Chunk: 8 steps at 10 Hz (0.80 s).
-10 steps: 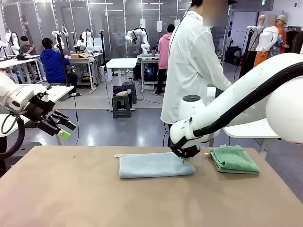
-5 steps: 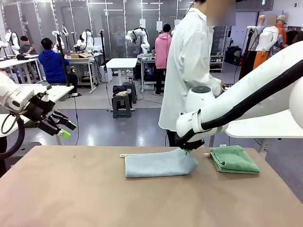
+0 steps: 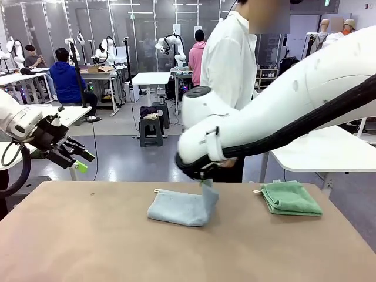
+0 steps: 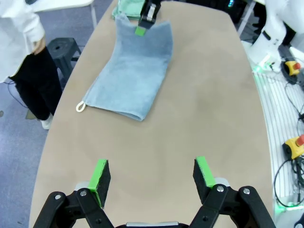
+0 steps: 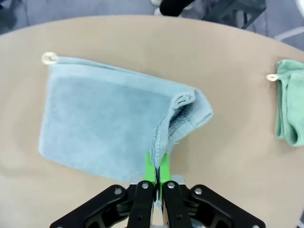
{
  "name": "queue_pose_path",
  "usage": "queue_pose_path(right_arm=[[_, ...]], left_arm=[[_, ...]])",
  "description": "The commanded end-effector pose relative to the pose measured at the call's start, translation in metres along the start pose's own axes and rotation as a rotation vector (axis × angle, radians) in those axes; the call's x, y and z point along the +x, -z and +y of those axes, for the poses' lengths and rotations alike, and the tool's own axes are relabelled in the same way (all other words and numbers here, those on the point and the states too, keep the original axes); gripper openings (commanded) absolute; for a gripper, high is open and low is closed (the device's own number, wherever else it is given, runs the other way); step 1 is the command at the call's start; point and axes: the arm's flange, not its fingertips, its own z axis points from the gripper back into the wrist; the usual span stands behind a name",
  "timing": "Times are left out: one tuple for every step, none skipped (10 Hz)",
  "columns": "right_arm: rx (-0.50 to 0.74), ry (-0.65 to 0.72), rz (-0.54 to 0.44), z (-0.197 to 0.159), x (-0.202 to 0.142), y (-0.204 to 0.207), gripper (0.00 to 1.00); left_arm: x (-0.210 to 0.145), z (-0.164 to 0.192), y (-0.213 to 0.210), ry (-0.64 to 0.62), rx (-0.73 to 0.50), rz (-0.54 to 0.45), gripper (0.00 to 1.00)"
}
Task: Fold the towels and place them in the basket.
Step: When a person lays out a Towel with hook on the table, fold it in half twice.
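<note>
Two towels lie on the tan table (image 3: 88, 247). The light blue towel (image 3: 179, 207) sits near the table's middle, toward the far edge, with its white loop (image 3: 157, 191) at the far left corner. The right gripper (image 3: 205, 183) has its green pads pressed together on the right end of that towel, which is lifted off the table and stands up in a fold while the rest lies flat; in the right wrist view the cloth edge is pinched between the two pads (image 5: 151, 167). The mint green towel (image 3: 291, 198) lies folded to the right of the blue one, apart from it, with its own small loop (image 5: 271, 77) pointing toward the blue towel. The left gripper (image 3: 79, 161) hangs off the table's left edge, its fingers spread wide with nothing between them. A person in a white coat (image 3: 232, 59) stands at the far side of the table behind the right arm.
</note>
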Motion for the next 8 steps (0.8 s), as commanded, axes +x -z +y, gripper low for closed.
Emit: queue_pose_path(right_arm=[[-0.019, 0.063, -0.017, 0.039, 0.017, 0.014, 0.00], [0.016, 0.108, -0.007, 0.054, 0.023, 0.022, 0.00], [0.070, 0.165, 0.018, 0.069, 0.026, 0.030, 0.00], [0.117, 0.197, 0.029, 0.078, 0.027, 0.035, 0.00], [0.157, 0.231, 0.045, 0.084, 0.028, 0.040, 0.00], [0.200, 0.229, 0.085, 0.088, 0.026, 0.045, 0.00], [0.220, 0.232, 0.114, 0.089, 0.025, 0.050, 0.00], [0.251, 0.258, 0.105, 0.090, 0.023, 0.054, 0.00]], left_arm=[[0.001, 0.000, -0.001, 0.001, 0.001, -0.001, 0.88], [0.001, 0.000, -0.001, 0.001, 0.001, -0.001, 0.88], [0.001, 0.000, -0.001, 0.001, 0.001, -0.001, 0.88], [0.001, 0.000, -0.001, 0.001, 0.001, -0.001, 0.88], [0.001, 0.000, -0.001, 0.001, 0.001, -0.001, 0.88], [0.001, 0.000, -0.001, 0.001, 0.001, -0.001, 0.88], [0.001, 0.000, -0.001, 0.001, 0.001, -0.001, 0.88], [0.001, 0.000, -0.001, 0.001, 0.001, -0.001, 0.88]])
